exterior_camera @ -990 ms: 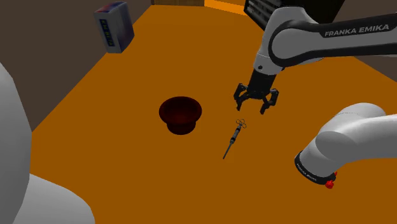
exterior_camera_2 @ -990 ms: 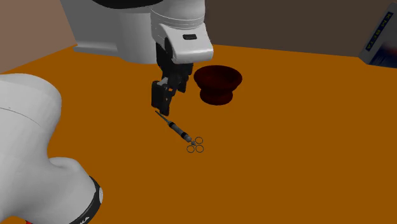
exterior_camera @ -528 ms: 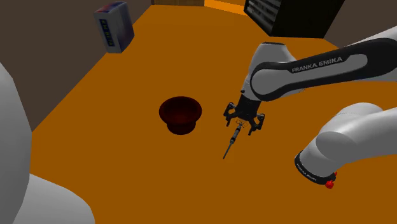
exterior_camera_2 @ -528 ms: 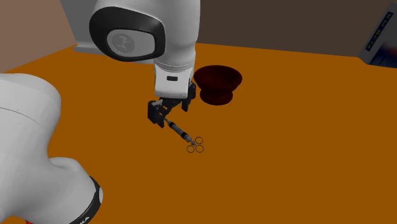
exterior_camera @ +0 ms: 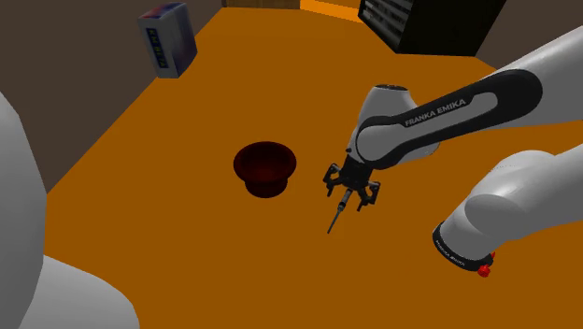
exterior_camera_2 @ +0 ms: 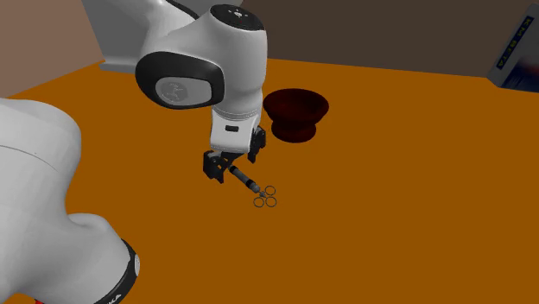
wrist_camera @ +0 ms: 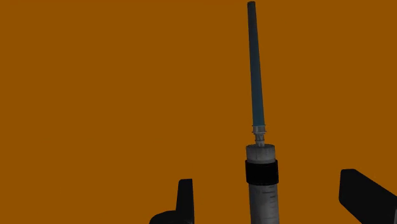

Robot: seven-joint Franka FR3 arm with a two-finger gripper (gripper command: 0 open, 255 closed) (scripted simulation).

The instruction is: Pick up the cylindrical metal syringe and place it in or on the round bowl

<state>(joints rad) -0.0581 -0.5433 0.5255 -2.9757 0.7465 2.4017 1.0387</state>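
Lining up the grasp: gripper [exterior_camera: 351,193] open, fingers [wrist_camera: 184,202] either side of the syringe [wrist_camera: 261,191], not touching. Syringe lies flat on the table [exterior_camera: 187,140] near the bowl [exterior_camera: 265,168]. Next: close squarely on barrel, lift.

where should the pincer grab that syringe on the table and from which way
Grip the syringe on its pale barrel, just behind the black band, coming straight down from above. It lies flat on the orange table; the barrel is its thickest straight part, and the open pincer straddles it.
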